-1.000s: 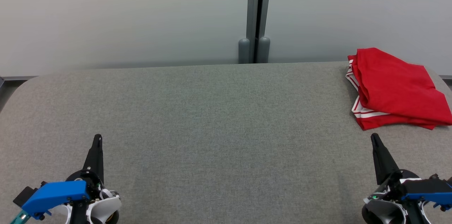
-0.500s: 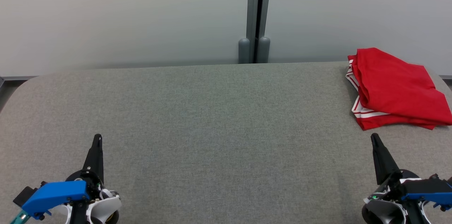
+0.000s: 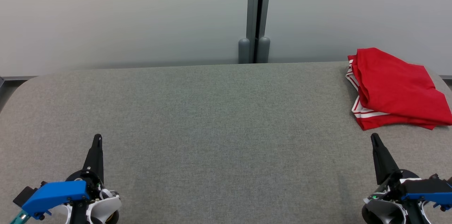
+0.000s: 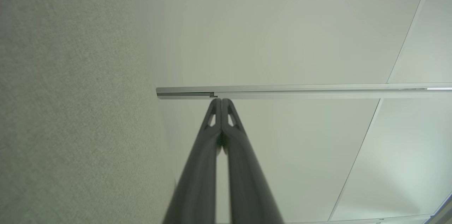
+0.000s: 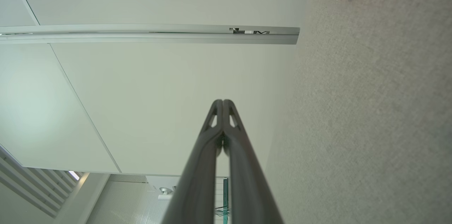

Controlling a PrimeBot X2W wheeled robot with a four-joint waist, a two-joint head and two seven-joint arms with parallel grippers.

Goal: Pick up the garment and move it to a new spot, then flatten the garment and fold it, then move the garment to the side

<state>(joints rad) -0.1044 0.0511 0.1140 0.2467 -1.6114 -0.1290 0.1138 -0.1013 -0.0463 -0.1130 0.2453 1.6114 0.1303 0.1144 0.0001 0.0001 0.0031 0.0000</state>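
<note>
Over the grey fabric surface (image 3: 212,111), I should open the pressed-together right tool (image 3: 373,136) before reaching the folded red striped garment (image 3: 395,86).

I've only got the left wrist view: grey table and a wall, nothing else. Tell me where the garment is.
Observer: In the head view the red garment lies in a folded pile at the far right corner of the table.
Operator: Report which pincer is nearer to it, and that pincer's state.
Observer: The right pincer is nearer. It sits just short of the garment's near edge, apart from it, with its fingers shut on nothing.
</note>
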